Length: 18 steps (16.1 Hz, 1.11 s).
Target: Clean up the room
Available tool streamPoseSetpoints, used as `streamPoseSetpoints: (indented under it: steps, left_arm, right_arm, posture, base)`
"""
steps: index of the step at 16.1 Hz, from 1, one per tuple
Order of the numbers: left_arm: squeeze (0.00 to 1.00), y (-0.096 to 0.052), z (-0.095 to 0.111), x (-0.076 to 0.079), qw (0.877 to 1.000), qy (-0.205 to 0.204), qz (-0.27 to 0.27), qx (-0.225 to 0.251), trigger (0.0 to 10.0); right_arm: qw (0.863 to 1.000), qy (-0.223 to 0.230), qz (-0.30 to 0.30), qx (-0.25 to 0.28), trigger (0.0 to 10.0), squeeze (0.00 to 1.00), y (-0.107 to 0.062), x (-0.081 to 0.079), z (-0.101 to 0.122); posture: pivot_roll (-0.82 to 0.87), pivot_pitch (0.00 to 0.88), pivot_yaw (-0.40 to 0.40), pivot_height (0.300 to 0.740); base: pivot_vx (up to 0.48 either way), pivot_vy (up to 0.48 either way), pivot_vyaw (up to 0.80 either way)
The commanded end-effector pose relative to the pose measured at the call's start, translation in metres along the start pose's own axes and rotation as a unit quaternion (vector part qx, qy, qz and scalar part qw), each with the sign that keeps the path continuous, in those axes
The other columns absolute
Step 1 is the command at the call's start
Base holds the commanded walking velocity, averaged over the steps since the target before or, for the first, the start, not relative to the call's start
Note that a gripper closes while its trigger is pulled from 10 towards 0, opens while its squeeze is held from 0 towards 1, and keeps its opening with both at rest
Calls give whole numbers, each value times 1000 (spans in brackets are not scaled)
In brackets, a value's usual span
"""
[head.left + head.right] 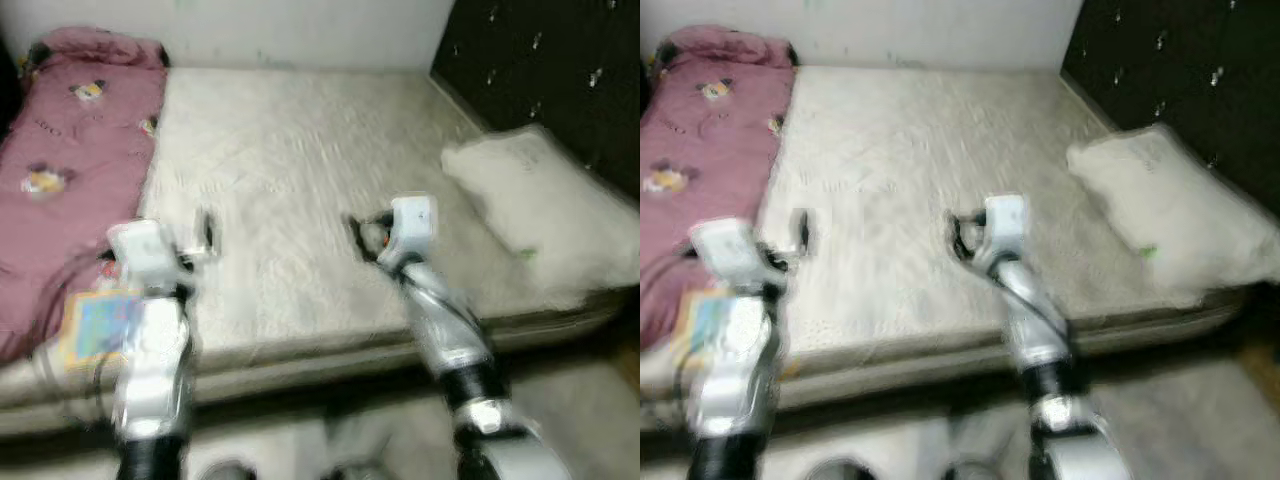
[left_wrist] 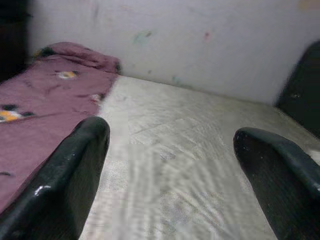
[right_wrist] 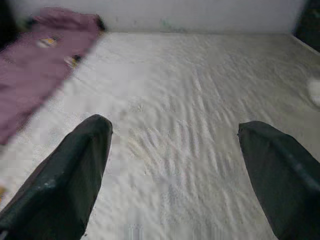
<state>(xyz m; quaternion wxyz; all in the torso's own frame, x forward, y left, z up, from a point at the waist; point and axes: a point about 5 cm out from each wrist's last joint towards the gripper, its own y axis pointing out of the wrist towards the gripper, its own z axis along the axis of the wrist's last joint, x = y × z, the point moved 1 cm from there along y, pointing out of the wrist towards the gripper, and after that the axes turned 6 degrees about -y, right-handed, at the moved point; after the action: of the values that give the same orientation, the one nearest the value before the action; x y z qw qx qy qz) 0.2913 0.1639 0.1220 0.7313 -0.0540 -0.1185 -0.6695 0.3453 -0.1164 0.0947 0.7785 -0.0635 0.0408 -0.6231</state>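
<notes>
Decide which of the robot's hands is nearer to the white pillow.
Right. The right hand hovers over mid-bed, with the white pillow further toward the bed's right edge; the left hand is farther, near the pink blanket.

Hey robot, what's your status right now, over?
Left gripper and right gripper open, empty, over the bed. Pink blanket on its left side, pillow on its right. Nothing blocking.

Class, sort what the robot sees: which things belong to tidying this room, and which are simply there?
For the job: pink blanket; white pillow; colourful flat item at the bed's edge; left gripper and right gripper, both open over the mattress.

Just there: white wall; dark headboard.
</notes>
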Motion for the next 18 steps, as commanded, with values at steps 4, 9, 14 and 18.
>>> streamPoseSetpoints:
  steps: [4,9,14,18]
  left_arm:
    - [0,0,6,-2,1000,12,-2,20,10000]
    - [0,-1,6,-1,1000,4,-16,19,10000]
    - [0,-1,7,0,1000,1,-22,22,10000]
    - [0,-1,5,-1,1000,3,-18,17,10000]
  right_arm:
    - [1000,1,3,14,10000,0,3,-2,10]
    - [1000,0,4,13,10000,0,4,-2,10]
    - [1000,-3,9,16,10000,0,4,-3,10]
    - [1000,-7,14,19,10000,0,4,-3,11]
  posture:
    - [-25,0,-96,740]
    - [-26,0,-98,740]
    - [-26,0,-97,740]
    - [-26,0,-91,740]
  base:
    - [0,240,0]
    - [0,0,0]
    - [0,0,0]
    - [0,0,0]
